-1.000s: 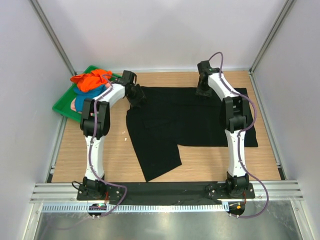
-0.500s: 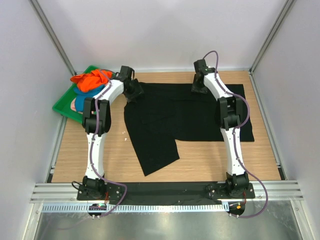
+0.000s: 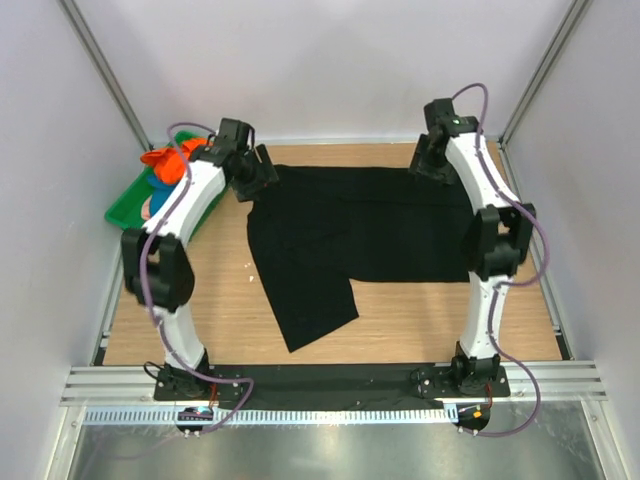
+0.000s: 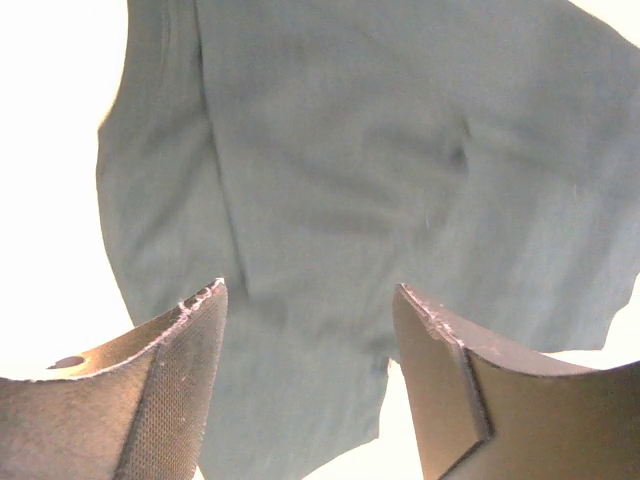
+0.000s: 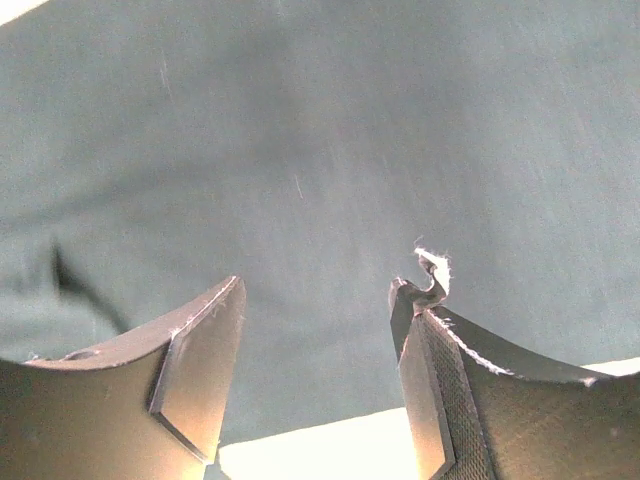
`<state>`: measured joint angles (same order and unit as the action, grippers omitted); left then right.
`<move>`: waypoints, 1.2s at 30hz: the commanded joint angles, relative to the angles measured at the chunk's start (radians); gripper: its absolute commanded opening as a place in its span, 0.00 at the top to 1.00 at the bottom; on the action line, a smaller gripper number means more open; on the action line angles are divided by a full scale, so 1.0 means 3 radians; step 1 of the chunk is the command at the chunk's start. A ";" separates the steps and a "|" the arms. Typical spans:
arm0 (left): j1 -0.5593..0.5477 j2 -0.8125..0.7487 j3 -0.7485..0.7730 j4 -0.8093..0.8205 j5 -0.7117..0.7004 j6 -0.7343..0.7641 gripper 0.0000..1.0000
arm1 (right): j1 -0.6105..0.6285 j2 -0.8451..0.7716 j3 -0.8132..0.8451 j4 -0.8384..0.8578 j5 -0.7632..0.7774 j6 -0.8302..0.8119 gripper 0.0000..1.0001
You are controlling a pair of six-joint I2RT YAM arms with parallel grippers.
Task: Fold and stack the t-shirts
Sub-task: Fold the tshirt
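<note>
Wooden table [image 3: 420, 322], black t-shirt [image 3: 350, 225] spread beneath left tool [image 3: 262, 181], right tool [image 3: 423, 168]

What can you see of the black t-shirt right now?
The black t-shirt is plain, soft dark cloth lying flat on the wooden table. It is spread wide across the far half, and one angled panel reaches toward the near left. It shows a few shallow creases and an uneven outline, and it is not yet a neat fold. The left claw and right claw hang open over its far corners, gripping nothing.
</note>
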<state>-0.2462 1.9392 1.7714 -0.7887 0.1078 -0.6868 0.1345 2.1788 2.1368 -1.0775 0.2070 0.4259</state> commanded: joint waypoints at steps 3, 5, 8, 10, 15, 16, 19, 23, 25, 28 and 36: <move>-0.0084 -0.1027 -0.0953 -0.0163 -0.0068 0.0075 0.34 | 0.0022 -0.1205 -0.1198 0.0017 -0.0393 0.0181 0.33; -0.0135 -0.1410 -0.1480 -0.0143 -0.0027 0.0035 0.38 | 0.0017 -0.1488 -0.1543 0.0129 -0.0449 0.0186 0.33; -0.0252 -0.1829 -0.2133 -0.0092 0.0044 -0.0134 0.39 | 0.0017 -0.1949 -0.2019 0.0207 -0.0511 0.0166 0.33; -0.0442 -0.1989 -0.2436 -0.0076 -0.0016 -0.0342 0.39 | 0.0017 -0.2113 -0.2259 0.0161 -0.0582 0.0165 0.33; -0.0718 -0.2256 -0.3270 0.0230 0.0045 -0.0875 0.37 | 0.0017 -0.2655 -0.2709 0.0171 -0.0634 0.0160 0.33; -0.0749 -0.2251 -0.3357 0.0281 0.0065 -0.0946 0.37 | 0.0017 -0.2711 -0.2761 0.0166 -0.0644 0.0160 0.33; -0.0881 -0.2220 -0.3465 0.0328 -0.0052 -0.1116 0.39 | 0.0017 -0.2855 -0.2894 0.0079 -0.0649 0.0160 0.32; -0.0989 -0.2195 -0.3486 0.0440 -0.0165 -0.1304 0.41 | 0.0017 -0.3090 -0.3068 0.0074 -0.0649 0.0181 0.32; -0.1030 -0.2113 -0.3450 0.0451 -0.0175 -0.1371 0.41 | 0.0017 -0.3187 -0.3144 0.0074 -0.0649 0.0181 0.32; -0.1173 -0.1996 -0.3369 0.0360 -0.0297 -0.1463 0.42 | 0.0012 -0.3244 -0.3180 0.0033 -0.0649 0.0176 0.32; -0.1296 -0.1633 -0.3128 0.0129 -0.0508 -0.1694 0.43 | 0.0012 -0.3295 -0.3186 0.0017 -0.0649 0.0135 0.32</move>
<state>-0.6205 1.4300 0.7818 -0.7300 0.0059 -1.1488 0.1402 1.2156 1.1843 -1.0740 0.0216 0.4732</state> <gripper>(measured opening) 0.570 0.678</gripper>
